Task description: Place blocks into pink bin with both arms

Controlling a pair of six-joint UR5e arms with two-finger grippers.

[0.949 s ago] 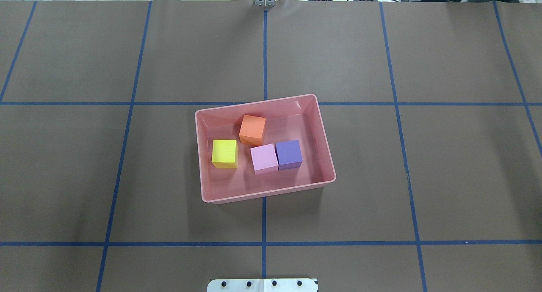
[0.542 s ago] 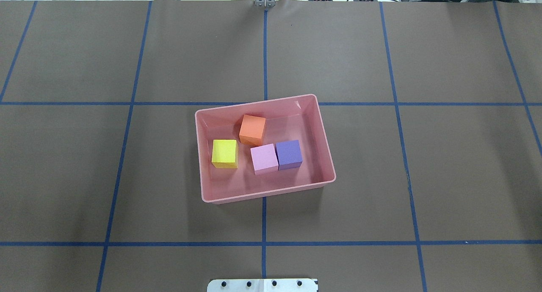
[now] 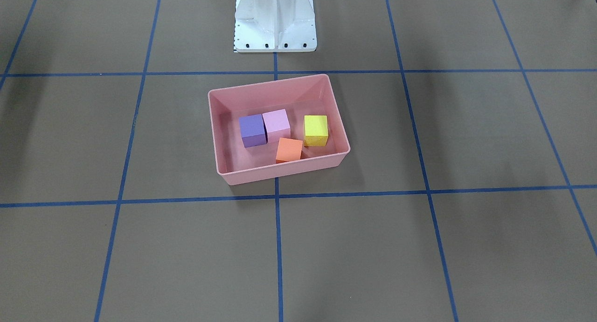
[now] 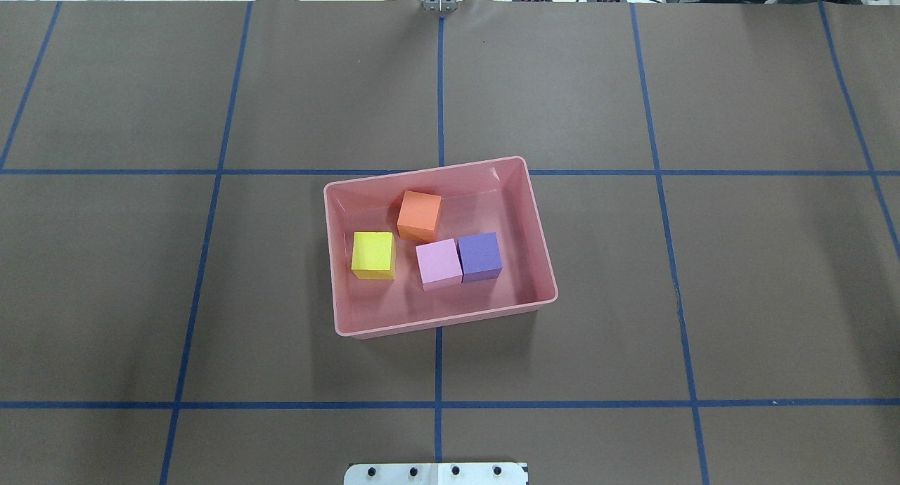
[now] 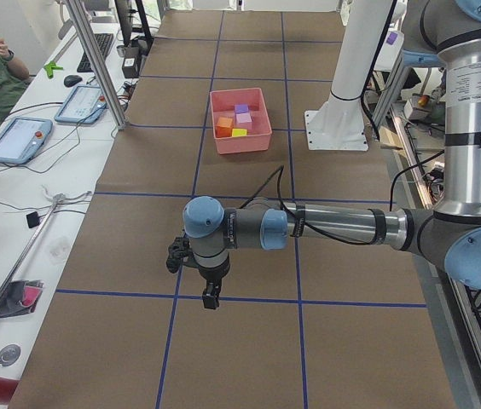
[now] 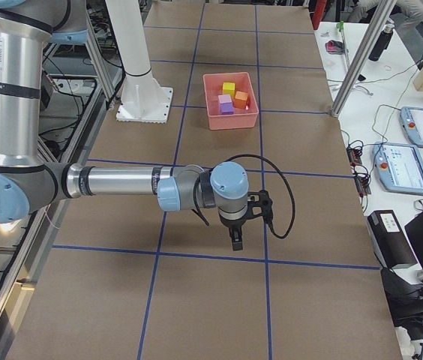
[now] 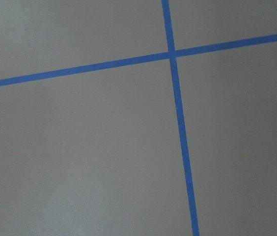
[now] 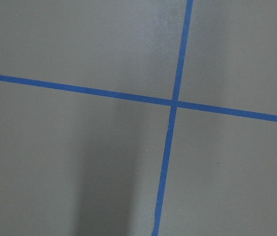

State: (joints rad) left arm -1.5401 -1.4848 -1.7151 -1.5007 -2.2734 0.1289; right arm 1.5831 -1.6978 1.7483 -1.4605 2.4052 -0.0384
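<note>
Brown paper [image 5: 249,358] ruled with blue tape [image 5: 351,303] lies beneath the left gripper [image 5: 211,298]. I cannot tell whether its jaws are apart, nor those of the right gripper [image 6: 235,241]. Well beyond both, mid-table, the pink bin [image 4: 457,306] holds the yellow block [image 4: 373,253], orange block [image 4: 420,212], pink block [image 4: 438,261] and purple block [image 4: 479,254]. Off to the side, a white desk [image 5: 19,196] carries a tablet [image 5: 17,139].

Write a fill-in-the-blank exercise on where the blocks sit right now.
All ____ small matte cubes lie inside the shallow salmon-pink plastic bin.
The light pink cube touches the ____ cube.
The cube farthest from the white metal base pedestal is the ____ one.
Missing words: four; purple; orange.
</note>
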